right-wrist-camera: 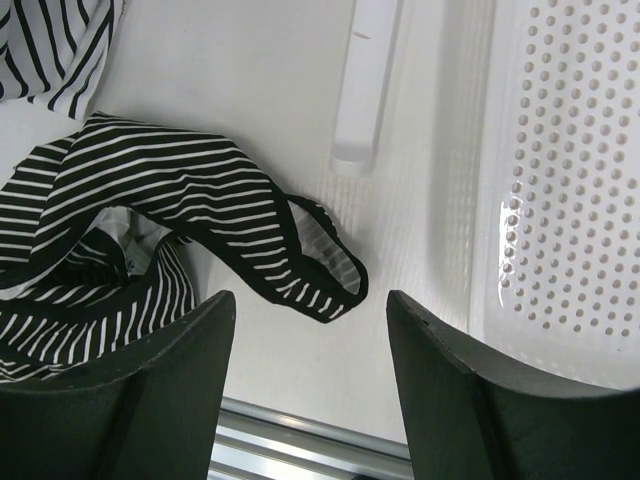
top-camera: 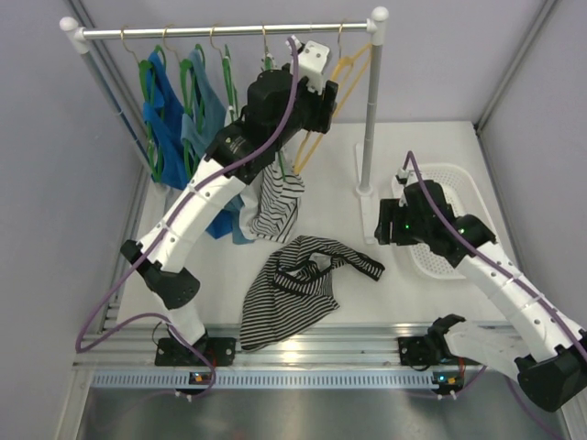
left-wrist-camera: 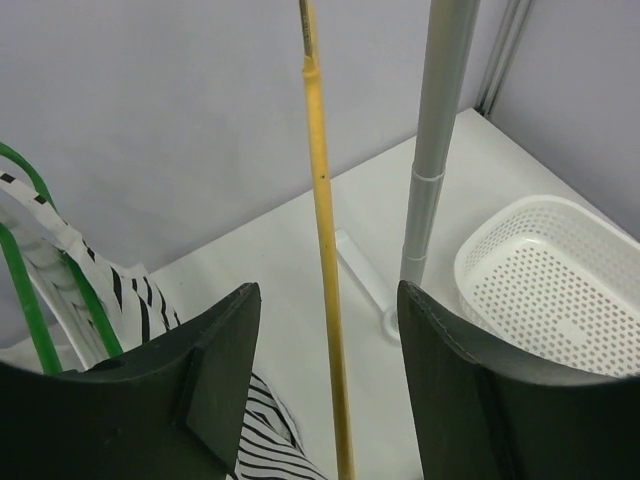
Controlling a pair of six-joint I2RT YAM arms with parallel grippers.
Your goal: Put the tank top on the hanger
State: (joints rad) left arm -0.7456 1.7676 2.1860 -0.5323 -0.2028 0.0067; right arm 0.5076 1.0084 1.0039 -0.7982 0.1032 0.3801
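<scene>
The tank top [top-camera: 298, 280], dark with narrow white stripes and black edging, lies crumpled on the white table near the front edge. The yellow hanger [top-camera: 353, 64] hangs on the rail at the right end. My left gripper [top-camera: 328, 99] is raised to it. In the left wrist view the hanger's thin yellow bar [left-wrist-camera: 325, 250] runs upright between the fingers of the left gripper [left-wrist-camera: 330, 300], which is open with a gap on both sides. My right gripper [right-wrist-camera: 310, 300] hovers open over bare table just right of the tank top's strap loop [right-wrist-camera: 320, 270], holding nothing.
A clothes rack [top-camera: 229, 30] spans the back, carrying blue tops [top-camera: 170, 119] on green hangers and a paler striped top [top-camera: 275, 202]. Its right post [top-camera: 369, 119] stands beside a white perforated basket [top-camera: 454, 220]. The rack's foot [right-wrist-camera: 365, 80] lies between tank top and basket.
</scene>
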